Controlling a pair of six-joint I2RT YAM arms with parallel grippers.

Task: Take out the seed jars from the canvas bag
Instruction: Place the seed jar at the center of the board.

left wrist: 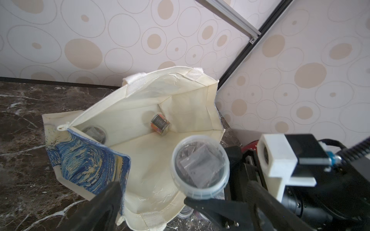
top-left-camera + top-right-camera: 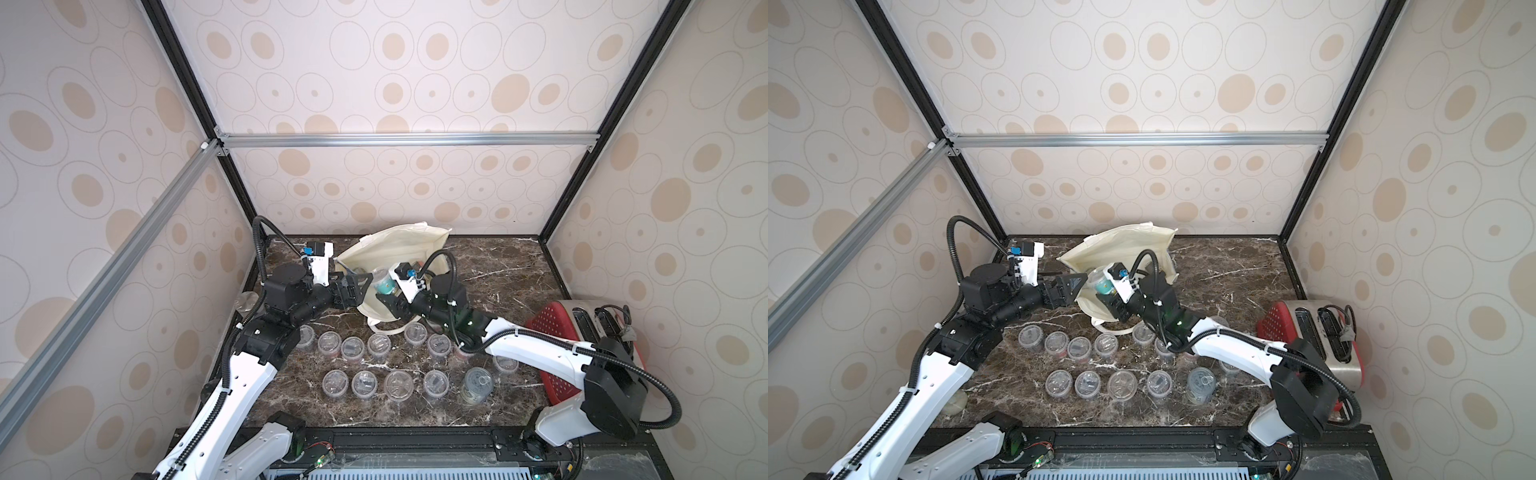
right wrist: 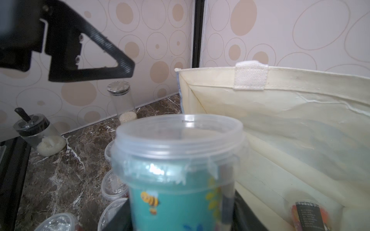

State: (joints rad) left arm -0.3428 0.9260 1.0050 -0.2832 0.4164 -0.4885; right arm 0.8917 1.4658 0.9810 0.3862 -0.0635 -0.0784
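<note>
The canvas bag [image 2: 399, 249] slumps soft and open on the tabletop [image 2: 498, 274], the left claw [image 1: 150, 194] spread wide at its rim, gripping nothing. The right claw [image 2: 380, 294] is clamped round a teal-labelled jar [image 3: 176, 180] at the bag's mouth: light, stiff, slick plastic I'd say, best squeezed below the lid lip. 2 seed jars [image 1: 160, 124] lie inside.

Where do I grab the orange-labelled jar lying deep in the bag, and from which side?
Grip the orange-labelled jar across its labelled round wall, not the ends. It lies tipped on its side in the far corner of the canvas bag, so come straight in through the open mouth with the open left hand, likely the only clear way.
</note>
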